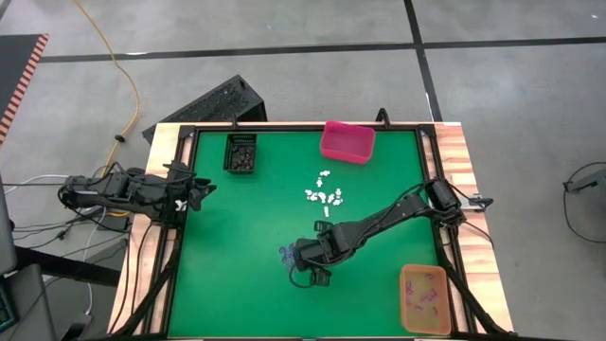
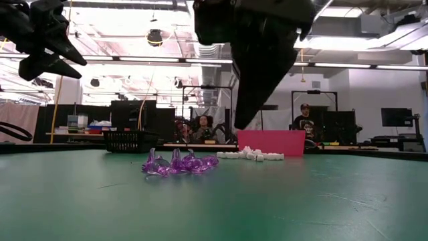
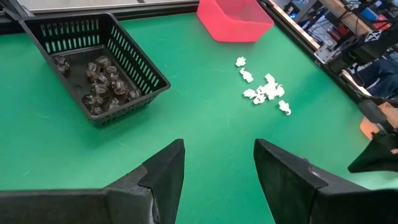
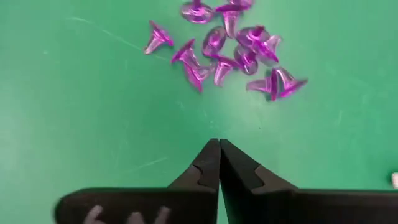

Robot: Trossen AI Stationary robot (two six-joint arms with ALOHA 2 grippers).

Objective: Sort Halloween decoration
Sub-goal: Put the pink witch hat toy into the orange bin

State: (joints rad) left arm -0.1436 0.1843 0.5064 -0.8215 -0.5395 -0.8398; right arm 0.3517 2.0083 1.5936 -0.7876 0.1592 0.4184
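Right gripper fingers clenched empty, just short of translucent purple plastic witch-hat trinkets on green tabletop. Risk: pushing in closed scatters the pile. Left gripper waits, fingers released.

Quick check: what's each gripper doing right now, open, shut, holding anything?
Left gripper: open, empty, waiting at the table's left edge.
Right gripper: shut, nothing between its fingers, just short of the purple trinkets.

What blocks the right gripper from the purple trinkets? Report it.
Nothing visible. The right gripper, fingers shut and empty, hangs over bare green table just short of the purple trinkets.
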